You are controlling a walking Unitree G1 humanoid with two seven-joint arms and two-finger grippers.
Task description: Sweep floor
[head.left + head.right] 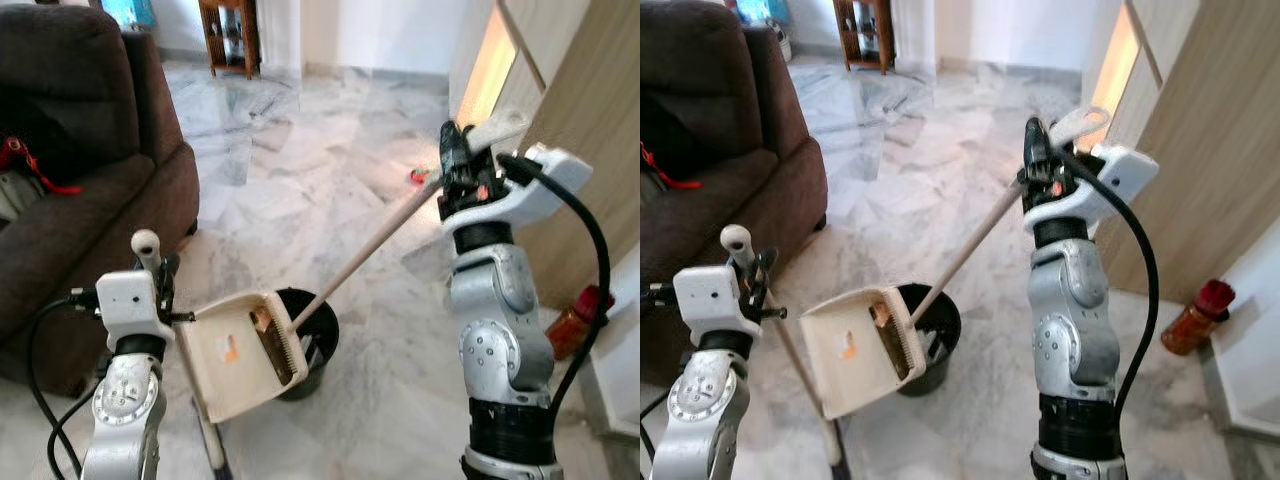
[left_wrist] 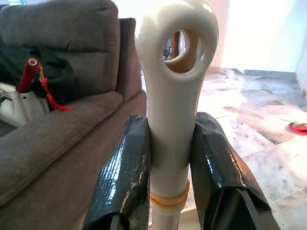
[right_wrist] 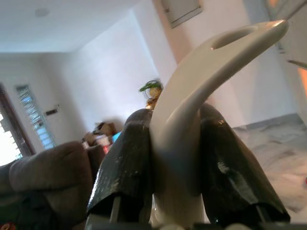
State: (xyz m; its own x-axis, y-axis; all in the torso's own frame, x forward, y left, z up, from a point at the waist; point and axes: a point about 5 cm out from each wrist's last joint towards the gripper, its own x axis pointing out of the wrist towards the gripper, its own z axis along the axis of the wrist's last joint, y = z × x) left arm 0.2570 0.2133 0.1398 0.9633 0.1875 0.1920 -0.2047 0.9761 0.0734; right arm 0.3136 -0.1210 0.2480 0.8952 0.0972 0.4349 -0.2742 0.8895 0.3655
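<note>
1. Currently, the left gripper [image 2: 170,191] is clamped on the broom handle [image 2: 172,96]; both black fingers [image 2: 125,177] press against the cream shaft just below its looped end.
2. The dustpan [image 1: 240,350] hangs at the near left, its tray tilted up on edge beside the left wrist, open face turned up toward the camera.
3. The right gripper [image 3: 175,167] is closed around the dustpan handle [image 3: 201,81], gripping the pale hooked end between its fingers.
4. The dustpan's handle slants from the right gripper, held high at the right, down and leftward to the near centre.
5. The broom's head is down at the near edge of view, below the dustpan.
6. The black bin stands on the marble floor [image 1: 300,170], just right of the dustpan and touching its edge in view.
7. A brown sofa [image 1: 80,200] occupies the left side.
8. A small red item [image 1: 418,177] lies on the far floor near the wooden door [image 1: 580,120].
9. A red-capped bottle [image 1: 575,320] stands at the near right.
</note>
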